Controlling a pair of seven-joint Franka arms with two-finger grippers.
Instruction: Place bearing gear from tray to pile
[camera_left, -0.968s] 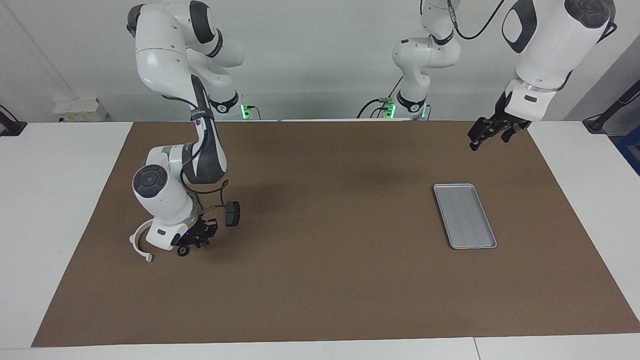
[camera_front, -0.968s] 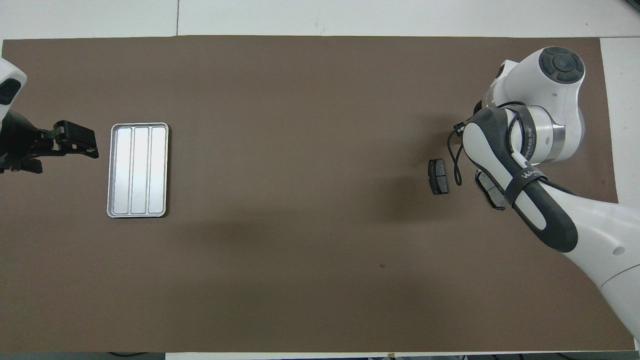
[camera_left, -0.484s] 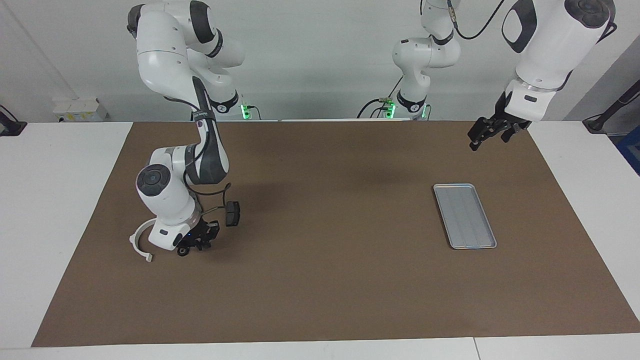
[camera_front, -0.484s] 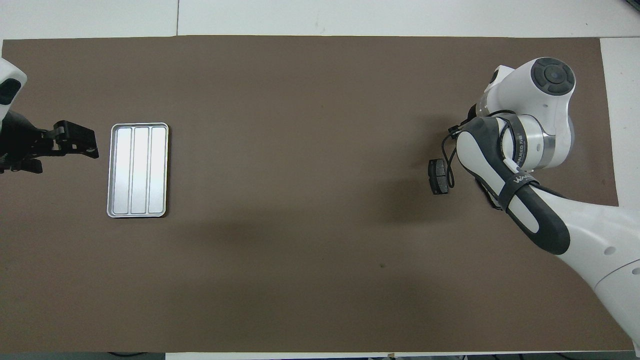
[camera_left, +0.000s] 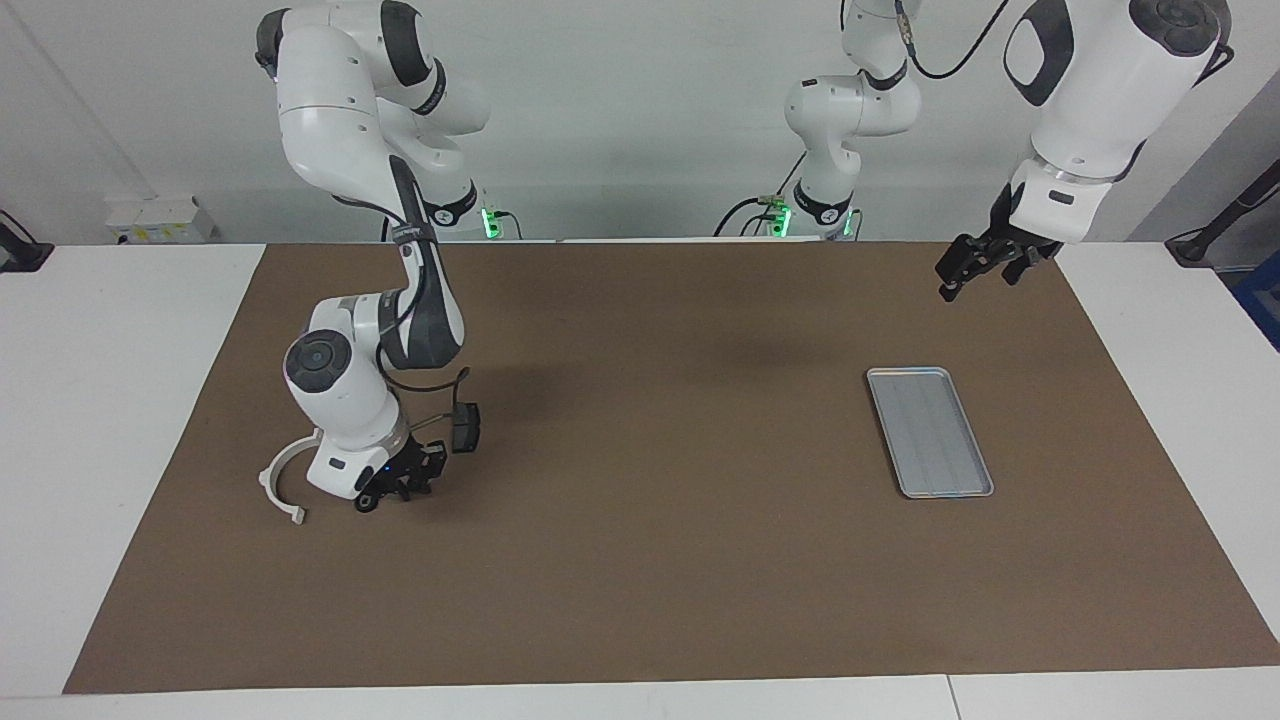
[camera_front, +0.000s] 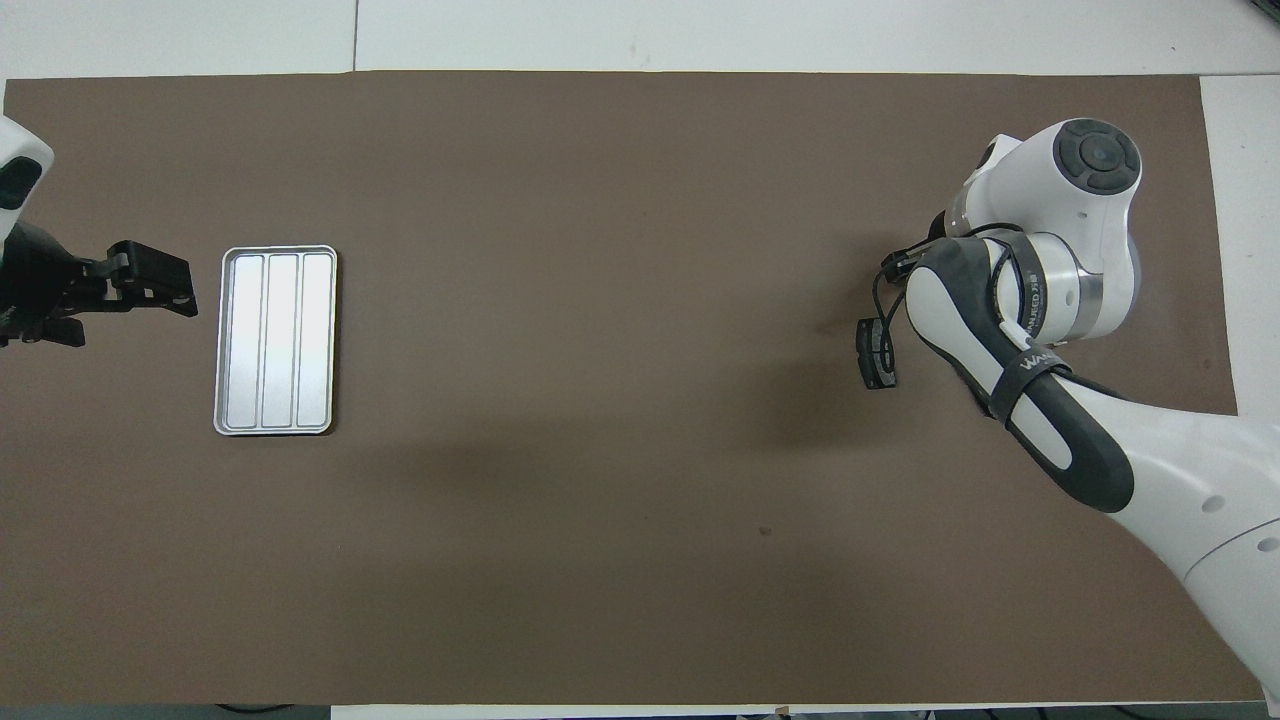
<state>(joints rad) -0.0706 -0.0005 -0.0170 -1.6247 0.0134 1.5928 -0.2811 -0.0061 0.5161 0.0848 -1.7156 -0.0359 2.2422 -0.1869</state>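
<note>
- Brown matting (camera_left: 640, 560) covers the counter, and the right gripper (camera_left: 400, 487) sits low over it at the right arm's end, right at the pile, which fits a release of the carried part there.
- Whether its fingers are spread or pressed together cannot be told; a small dark round part, likely the bearing gear (camera_left: 366, 503), lies on the mat just under the gripper, and whether it is pinched or already let go is unclear.
- Pile pieces ring the gripper: the white half-ring bracket (camera_left: 280, 485) just beside it and one dark pad (camera_left: 465, 427) near it; any second pad is hidden by the arm.
- Silver tray (camera_left: 929, 431) lies well apart, toward the left arm's end, and looks empty.
- Left gripper (camera_left: 975, 262) waits in the air, fingers spread, holding nothing, above the mat near the tray.
- Nothing stands between tray and pile; the bracket and pad crowd any retreat of the right gripper.
</note>
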